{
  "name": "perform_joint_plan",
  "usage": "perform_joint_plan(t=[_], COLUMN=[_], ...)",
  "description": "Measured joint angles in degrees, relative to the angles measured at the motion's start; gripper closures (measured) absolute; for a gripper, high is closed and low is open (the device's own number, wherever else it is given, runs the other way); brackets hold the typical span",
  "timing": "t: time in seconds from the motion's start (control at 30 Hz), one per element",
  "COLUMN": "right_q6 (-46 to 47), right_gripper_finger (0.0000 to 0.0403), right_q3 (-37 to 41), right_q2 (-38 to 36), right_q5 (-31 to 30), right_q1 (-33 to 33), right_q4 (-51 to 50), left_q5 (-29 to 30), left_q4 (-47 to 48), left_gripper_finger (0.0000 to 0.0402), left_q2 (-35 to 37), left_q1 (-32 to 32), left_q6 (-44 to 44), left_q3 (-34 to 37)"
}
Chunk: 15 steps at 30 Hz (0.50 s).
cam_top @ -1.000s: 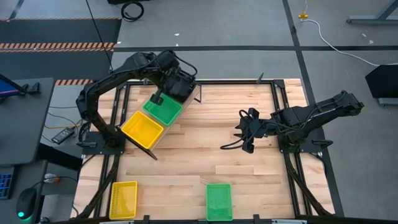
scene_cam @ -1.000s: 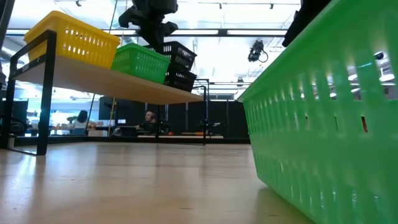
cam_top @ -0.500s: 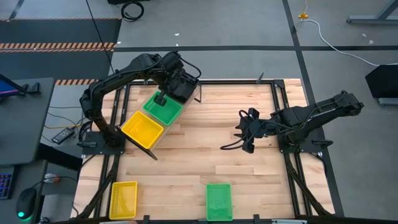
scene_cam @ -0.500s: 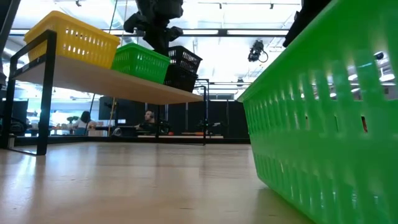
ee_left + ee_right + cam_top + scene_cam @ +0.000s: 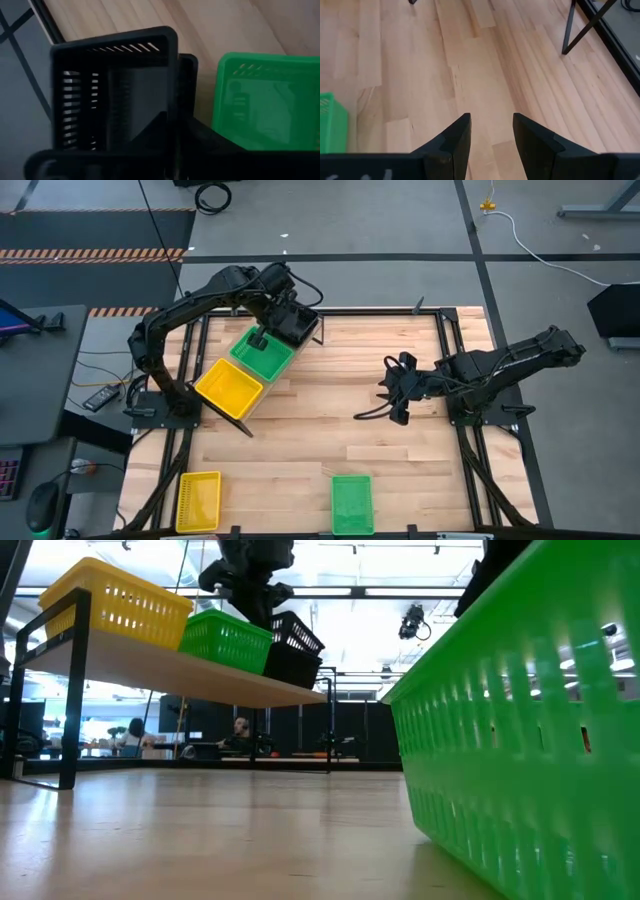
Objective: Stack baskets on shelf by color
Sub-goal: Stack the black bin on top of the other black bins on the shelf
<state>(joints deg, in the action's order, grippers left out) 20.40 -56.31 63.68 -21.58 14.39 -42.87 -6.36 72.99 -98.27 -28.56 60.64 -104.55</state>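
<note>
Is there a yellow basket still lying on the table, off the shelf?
Yes, a yellow basket lies on the table near its front left corner, away from the shelf.

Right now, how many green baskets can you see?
2 separate spots: one green basket on the shelf between the yellow basket and the black basket, one loose green basket on the table's near edge. Nested ones may be hidden.

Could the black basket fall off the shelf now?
Maybe. The black basket sits tilted at the very end of the shelf, and the left gripper is right at its rim, so pulling away could tip it off. It stands close beside the green basket, so a nudge might shift that one too. The loose green basket and yellow basket lie near the table's front edge, awkward to pick up. The right gripper waits open.
</note>
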Motion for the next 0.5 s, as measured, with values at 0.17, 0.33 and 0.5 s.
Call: perform_joint_plan(t=[0.17, 0.33, 0.5], right_q6=[-0.93, -1.05, -1.09], right_gripper_finger=[0.0249, 0.025, 0.0249], right_q3=[0.0, 0.0, 0.0], right_q2=[0.0, 0.0, 0.0], right_q5=[0.0, 0.0, 0.2], right_q1=[0.0, 0.0, 0.0], right_q4=[0.0, 0.0, 0.0], left_q5=[0.39, 2.5, 7.24], left_q4=[-1.61, -2.51, -2.51], left_gripper_finger=[0.032, 0.0279, 0.0246], left_q2=[0.01, 0.01, 0.05], left_q1=[0.0, 0.0, 0.21], left_q6=[-0.24, -1.55, -3.87], left_q3=[0.0, -0.02, -0.02])
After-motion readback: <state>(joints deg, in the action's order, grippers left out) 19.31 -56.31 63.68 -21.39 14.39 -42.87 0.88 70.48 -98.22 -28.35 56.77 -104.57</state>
